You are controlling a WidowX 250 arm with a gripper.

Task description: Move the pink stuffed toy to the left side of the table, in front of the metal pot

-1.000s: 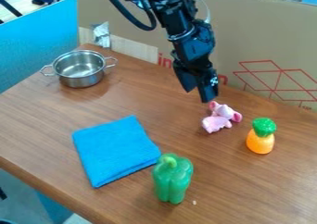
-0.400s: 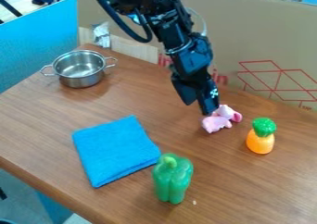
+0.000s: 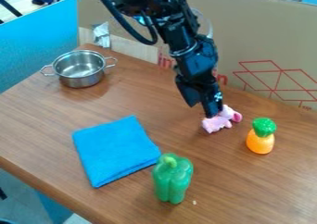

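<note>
Gripper (image 3: 202,108) fingers look wide apart by the pink toy (image 3: 215,124); we'd best centre all 2 across its body, drop straight, then close gently.

The tool (image 3: 202,110) has come down, now partly covering the pink toy (image 3: 213,124).
</note>
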